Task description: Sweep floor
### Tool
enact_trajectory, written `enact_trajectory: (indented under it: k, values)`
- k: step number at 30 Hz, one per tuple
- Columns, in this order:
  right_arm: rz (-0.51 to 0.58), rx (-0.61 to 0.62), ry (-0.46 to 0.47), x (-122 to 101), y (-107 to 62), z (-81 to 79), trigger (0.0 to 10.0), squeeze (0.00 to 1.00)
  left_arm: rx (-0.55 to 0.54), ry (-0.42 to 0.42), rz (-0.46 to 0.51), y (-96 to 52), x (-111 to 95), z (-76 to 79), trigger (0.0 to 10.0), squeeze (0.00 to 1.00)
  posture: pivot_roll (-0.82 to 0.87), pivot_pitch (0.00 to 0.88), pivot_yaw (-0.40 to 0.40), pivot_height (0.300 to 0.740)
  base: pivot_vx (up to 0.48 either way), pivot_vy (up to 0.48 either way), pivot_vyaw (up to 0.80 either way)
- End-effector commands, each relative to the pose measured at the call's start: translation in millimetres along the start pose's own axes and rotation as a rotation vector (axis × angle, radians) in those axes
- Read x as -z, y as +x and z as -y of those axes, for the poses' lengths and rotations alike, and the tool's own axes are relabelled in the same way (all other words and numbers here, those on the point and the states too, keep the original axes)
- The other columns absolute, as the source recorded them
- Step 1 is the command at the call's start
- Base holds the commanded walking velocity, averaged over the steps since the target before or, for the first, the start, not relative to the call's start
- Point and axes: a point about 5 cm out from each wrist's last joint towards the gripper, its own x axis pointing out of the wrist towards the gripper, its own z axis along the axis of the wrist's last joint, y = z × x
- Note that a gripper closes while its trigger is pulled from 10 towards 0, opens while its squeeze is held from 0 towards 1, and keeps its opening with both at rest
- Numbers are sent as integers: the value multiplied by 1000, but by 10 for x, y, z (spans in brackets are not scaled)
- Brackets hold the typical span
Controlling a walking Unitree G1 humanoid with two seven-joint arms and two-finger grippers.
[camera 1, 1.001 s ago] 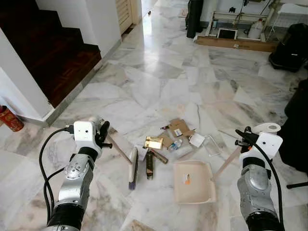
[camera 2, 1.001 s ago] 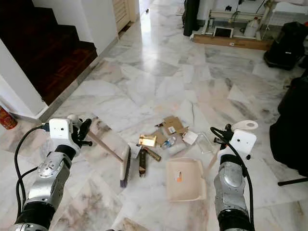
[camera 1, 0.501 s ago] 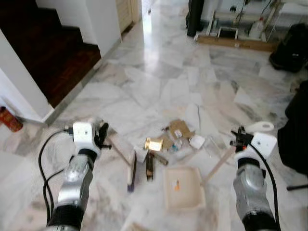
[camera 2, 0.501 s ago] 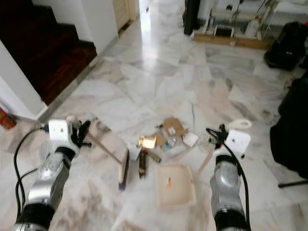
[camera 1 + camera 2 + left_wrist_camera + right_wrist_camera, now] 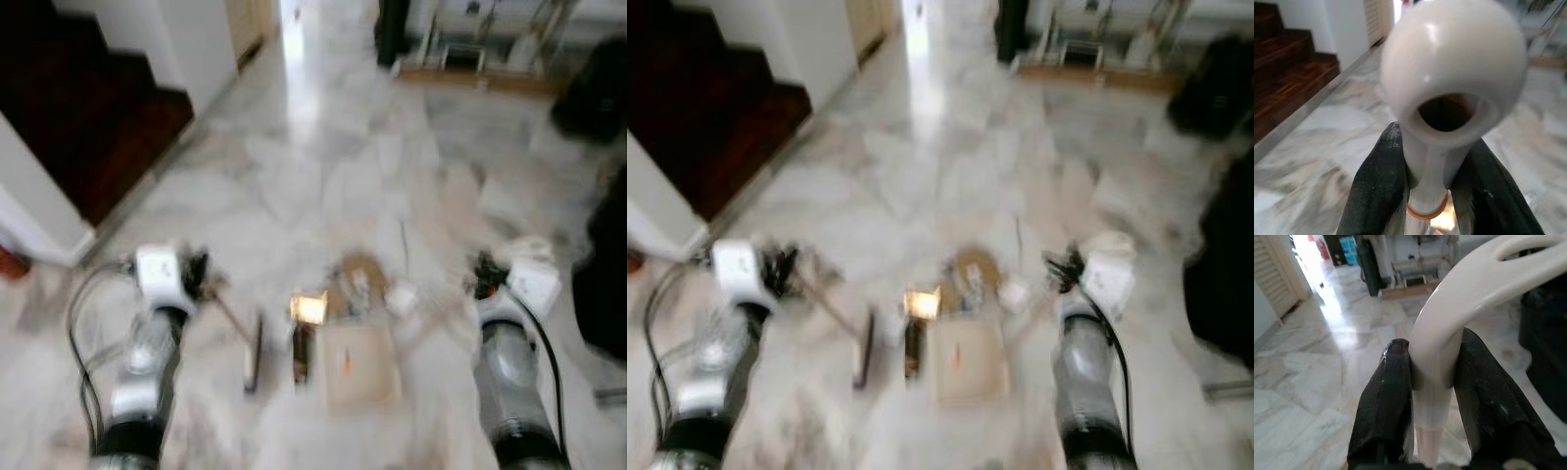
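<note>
Marble floor [image 5: 323, 166] in a hallway, dark wooden stairs [image 5: 88, 117] off to the robot's left, some clutter along the far wall. Head views are pretty smeared, so the small stuff is hard to read.

Starting at the fingers: the left gripper [image 5: 1426, 169] has both black pads pinching the white capped end of the broom handle [image 5: 1449, 83], one on each side, looks snug. The right gripper [image 5: 1432, 396] is doing the same thing with the cream dustpan handle [image 5: 1449, 323], clamped just below the looped top.

Going outward, the broom [image 5: 251, 352] runs down from the left gripper to its head on the floor, just left of the litter pile [image 5: 353, 289]: a shiny gold wrapper, some cardboard bits, something white, the rest too blurry to call. The dustpan [image 5: 360, 364] sits flat on the floor just on the near side of the pile, mouth towards it as far as I can tell.

What could go wrong: both grips are way out at the very tips of long handles, so any twist could let the broom head swing wide and scatter the light scraps past the pan. Also the pan could tilt or skid on that slick marble if the broom shoves into it, and stuff slides under the lip.
</note>
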Motion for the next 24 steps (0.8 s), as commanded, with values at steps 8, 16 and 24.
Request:
enact_trajectory:
  k: [8, 16, 24]
  values:
    - [44, -18, 3, -93, 39, -69, 10000, 0, -1, 12, 48, -9, -95, -66, 10000, 0, 39, 92, 36, 740, 0, 0, 0]
    - [33, -14, -1, -61, 21, -70, 10000, 0, 20, 10, 34, -17, -82, -64, 10000, 0, 41, 93, 39, 740, 0, 0, 0]
    - [1, 14, -18, 12, -8, -30, 10000, 0, 72, 16, -16, -35, -23, -42, 10000, 0, 43, 99, 42, 740, 0, 0, 0]
